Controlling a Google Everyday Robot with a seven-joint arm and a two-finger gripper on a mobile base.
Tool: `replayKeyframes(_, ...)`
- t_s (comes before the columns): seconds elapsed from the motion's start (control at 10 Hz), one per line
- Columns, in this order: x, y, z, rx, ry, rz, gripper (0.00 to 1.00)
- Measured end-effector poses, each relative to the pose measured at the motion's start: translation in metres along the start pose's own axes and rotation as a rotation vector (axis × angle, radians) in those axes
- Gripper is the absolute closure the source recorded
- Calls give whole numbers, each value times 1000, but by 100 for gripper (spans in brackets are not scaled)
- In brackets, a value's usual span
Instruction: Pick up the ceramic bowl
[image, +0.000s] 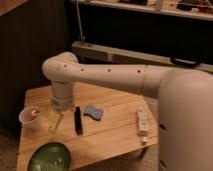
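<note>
The gripper (54, 121) hung well above the left part of the wooden table (117, 136), pointing down from the pale wrist of the arm (107, 75). We could not tell whether it was open or closed; nothing appeared to be held in it.

The ceramic bowl (49, 157) sat at the near left corner of the table, green and glossy, upright, with the frame's lower edge cutting off its near rim. From the gripper it lay nearer to us and a touch to the left, apart from it, with bare wood between. Being round, it offered no long axis to line up with, so we judged that any stretch of rim would serve and that the far rim was the closest. There was only the one arm to do the reach.

A small white cup (30, 117) stood just left of the gripper, and a slim black object (77, 120) lay just right of it, so we judged that a straight pull toward the near edge should pass between them. A blue item (93, 112) and a white oblong object (142, 122) lay farther right. Beyond the table the room was dark, with a metal rail (125, 52) across the back.
</note>
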Motion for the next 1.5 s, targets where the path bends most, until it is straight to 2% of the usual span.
replayKeyframes(0.2, -12, -23, 33, 101, 193, 71, 20)
replayKeyframes(0.3, -16, -33, 50, 130, 247, 96, 20)
replayKeyframes(0.4, -20, -44, 76, 163, 307, 136, 20)
replayKeyframes(0.6, -24, -46, 115, 195, 340, 195, 20)
replayKeyframes(0.8, -23, -33, 135, 192, 350, 248, 20)
replayKeyframes(0.9, -25, -23, 137, 178, 352, 268, 20)
replayKeyframes(1.0, -28, -7, 128, 152, 366, 286, 20)
replayKeyframes(1.2, -36, 18, 99, 117, 415, 304, 20)
replayKeyframes(1.3, -41, 27, 76, 101, 455, 310, 20)
replayKeyframes(1.5, -44, 29, 37, 83, 520, 306, 20)
